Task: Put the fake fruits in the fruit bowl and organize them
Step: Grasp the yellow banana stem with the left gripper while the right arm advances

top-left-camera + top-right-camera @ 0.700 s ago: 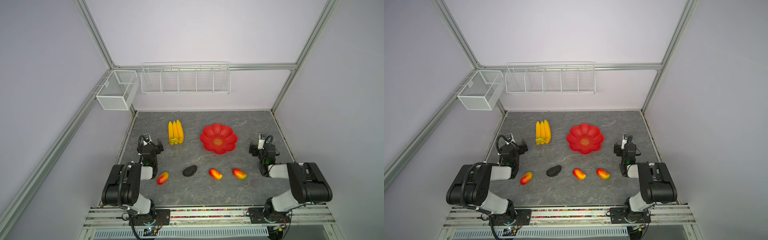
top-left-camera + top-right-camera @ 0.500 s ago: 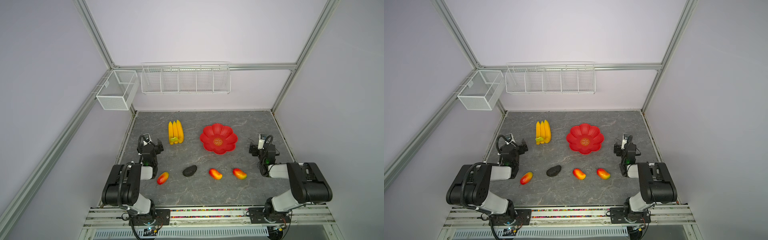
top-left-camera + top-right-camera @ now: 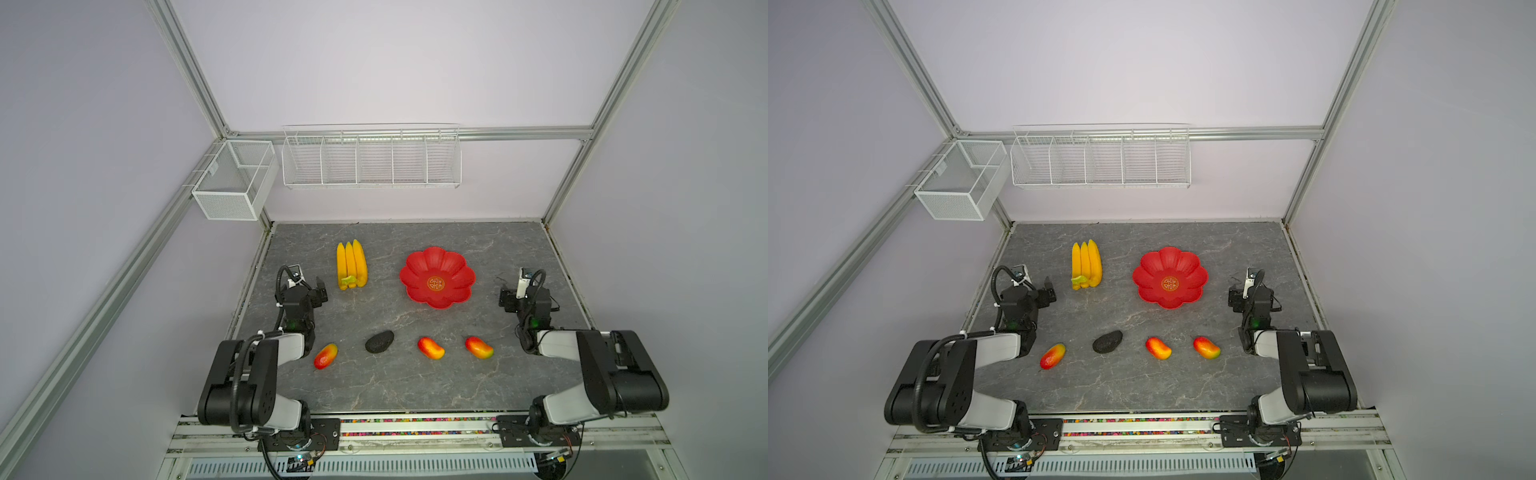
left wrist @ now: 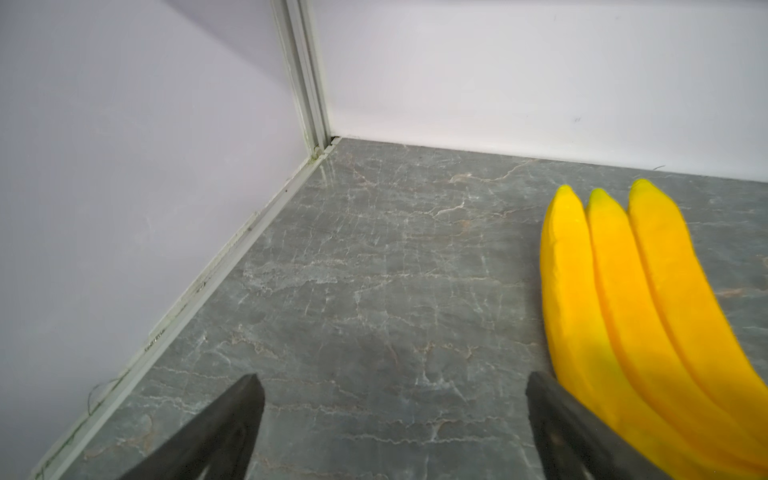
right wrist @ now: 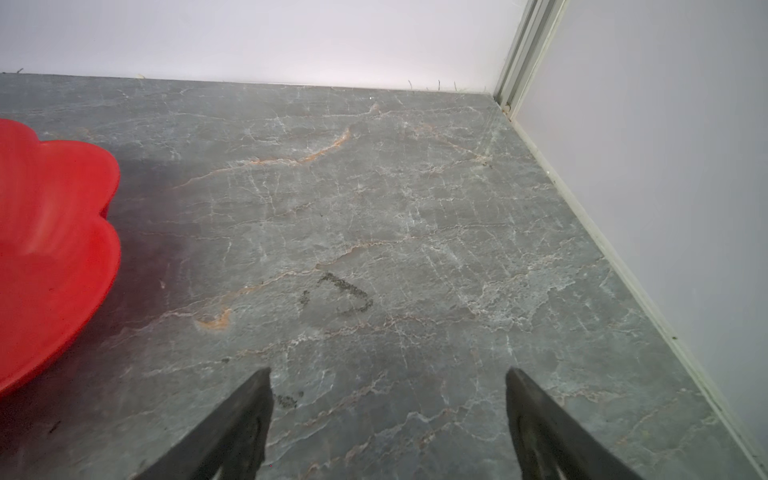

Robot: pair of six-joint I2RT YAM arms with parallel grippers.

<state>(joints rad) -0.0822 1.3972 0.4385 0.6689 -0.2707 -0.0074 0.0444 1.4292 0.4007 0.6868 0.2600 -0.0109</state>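
In both top views a bunch of yellow bananas (image 3: pixel 351 266) (image 3: pixel 1086 266) lies at the back left. The red scalloped fruit bowl (image 3: pixel 419 266) (image 3: pixel 1154 270) sits empty at the back right. Along the front lie a mango (image 3: pixel 326 355), a dark avocado (image 3: pixel 379 341) and two more mangoes (image 3: pixel 431 348) (image 3: pixel 479 347). My left gripper (image 3: pixel 309 289) (image 4: pixel 390 378) is open and low over the table, just left of the bananas (image 4: pixel 623 311), holding nothing. My right gripper (image 3: pixel 514 291) (image 5: pixel 388 370) is open and empty, to the right of the bowl (image 5: pixel 50 249).
Two white wire baskets (image 3: pixel 235 178) (image 3: pixel 371 156) hang on the back and left walls, above the table. Walls and metal frame posts close the grey marble table (image 3: pixel 374 390) on three sides. Both arm bases sit on the front rail.
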